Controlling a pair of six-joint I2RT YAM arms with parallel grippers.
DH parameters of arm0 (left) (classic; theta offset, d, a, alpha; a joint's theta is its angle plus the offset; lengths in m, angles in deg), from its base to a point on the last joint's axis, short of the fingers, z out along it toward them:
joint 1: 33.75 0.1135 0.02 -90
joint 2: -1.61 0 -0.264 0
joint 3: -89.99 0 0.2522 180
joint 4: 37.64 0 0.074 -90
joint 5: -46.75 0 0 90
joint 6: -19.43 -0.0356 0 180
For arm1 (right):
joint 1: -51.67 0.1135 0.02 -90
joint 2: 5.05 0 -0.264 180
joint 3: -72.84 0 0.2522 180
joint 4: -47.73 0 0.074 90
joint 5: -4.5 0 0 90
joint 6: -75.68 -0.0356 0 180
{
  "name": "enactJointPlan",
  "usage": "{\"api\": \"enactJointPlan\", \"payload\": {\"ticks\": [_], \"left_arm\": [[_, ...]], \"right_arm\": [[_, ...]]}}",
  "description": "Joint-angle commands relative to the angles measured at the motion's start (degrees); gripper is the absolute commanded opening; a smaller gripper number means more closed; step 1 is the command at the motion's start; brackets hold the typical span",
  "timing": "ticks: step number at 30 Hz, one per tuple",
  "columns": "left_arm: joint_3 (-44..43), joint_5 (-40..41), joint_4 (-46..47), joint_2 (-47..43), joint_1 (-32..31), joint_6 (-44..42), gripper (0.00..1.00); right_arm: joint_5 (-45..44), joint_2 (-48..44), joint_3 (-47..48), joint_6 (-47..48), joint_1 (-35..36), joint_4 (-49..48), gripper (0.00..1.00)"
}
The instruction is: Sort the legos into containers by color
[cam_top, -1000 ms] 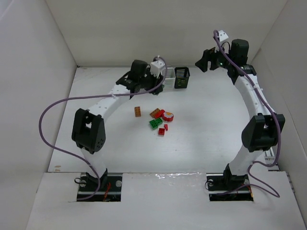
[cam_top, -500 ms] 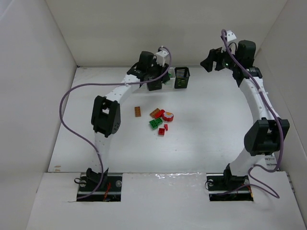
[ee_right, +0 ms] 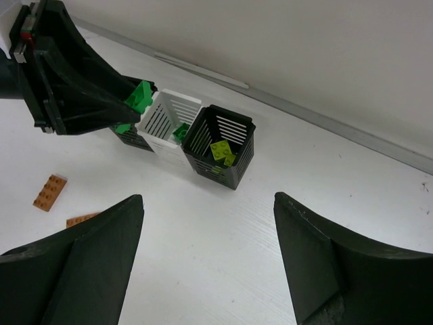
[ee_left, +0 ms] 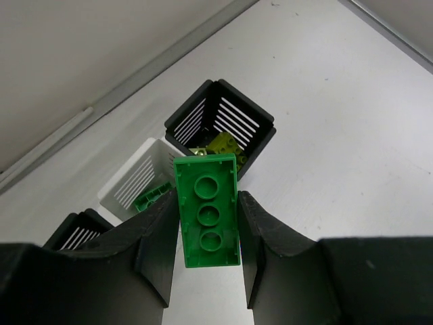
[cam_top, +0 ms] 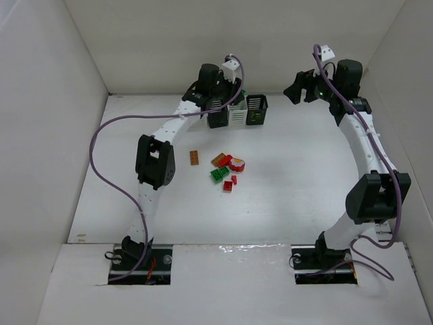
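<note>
My left gripper is shut on a green lego, held by its long sides just above the row of containers. Below it stand a white bin with a green brick inside, a black bin with yellow-green bricks, and part of another black bin. From above, the left gripper hangs over the white bin, next to the black bin. My right gripper is raised at the back right; its jaws are open and empty.
Loose legos lie mid-table: an orange one, another orange one, a red piece, a green one and small red ones. White walls enclose the table on three sides.
My left gripper has carried the green lego toward the back, from in front of the bins to over them. The right gripper has drifted slightly right and opened a little wider.
</note>
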Motion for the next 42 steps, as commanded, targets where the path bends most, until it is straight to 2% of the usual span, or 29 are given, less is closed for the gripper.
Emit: {"api": "enactJointPlan", "payload": {"ticks": [1, 12, 15, 19, 21, 25, 28, 30, 34, 36, 37, 39, 40, 42], "left_arm": [[-3.1, 0.42, 3.87, 0.71, -0.04, 0.81, 0.24], [-12.86, 2.96, 6.15, 9.14, -0.04, -0.77, 0.25], [-12.87, 4.36, 6.16, 9.67, -0.04, -1.3, 0.25], [-12.87, 6.47, 6.16, 9.68, -0.04, -1.82, 0.43], [-12.87, 7.88, 6.16, 9.68, -0.04, -1.82, 0.57], [-11.2, 10.52, 9.05, 6.96, 0.49, -2.44, 0.68], [-7.34, 9.83, 11.42, 1.27, 1.18, -2.96, 0.69], [-2.53, 10.35, 12.13, -2.78, 1.89, -3.49, 0.69], [9.25, 5.97, 11.35, -14.47, 4.79, -5.24, 0.65], [14.7, 2.72, 7.75, -21.85, 5.59, -7.35, 0.62], [21.34, 1.05, 6.26, -24.48, 6.11, -8.84, 0.59], [28.84, -4.12, 1.69, -32.57, 6.11, -13.76, 0.52], [36.97, -6.42, 0.11, -35.29, 6.11, -15.87, 0.49], [45.1, -10.99, -4.53, -43.38, 5.5, -21.22, 0.41]], "right_arm": [[-0.72, -2.81, -0.02, -0.18, -0.27, -1.9, 0.82], [-0.02, -0.61, 1.73, -0.18, -0.27, -1.9, 0.84], [-0.02, -0.08, 1.73, -0.18, -0.27, -1.9, 0.84], [-0.02, -0.08, 1.73, -0.18, -0.27, -1.9, 0.84], [0.51, 0.44, 1.73, -0.18, -0.27, -1.9, 0.84], [1.56, 1.05, 1.73, -0.18, -0.27, -1.9, 0.84], [5.32, 1.06, 1.12, 3.05, -0.27, 0.02, 0.82], [11.39, 1.06, 0.51, 7.09, 0.51, 2.91, 0.81], [10.79, 0.53, -1.68, 19.48, 6.83, 12.15, 0.77], [11.4, 0.53, -3.18, 19.5, 8.33, 12.16, 0.77], [11.4, 0.53, -4.41, 19.5, 8.34, 11.55, 0.77], [11.4, 0.53, -5.12, 16.26, 8.87, 8.84, 0.77], [10.71, 0.53, -5.12, 15.29, 8.87, 8.04, 0.77], [10.17, 0.53, -5.64, 14.15, 8.87, 6.98, 0.77]]}}
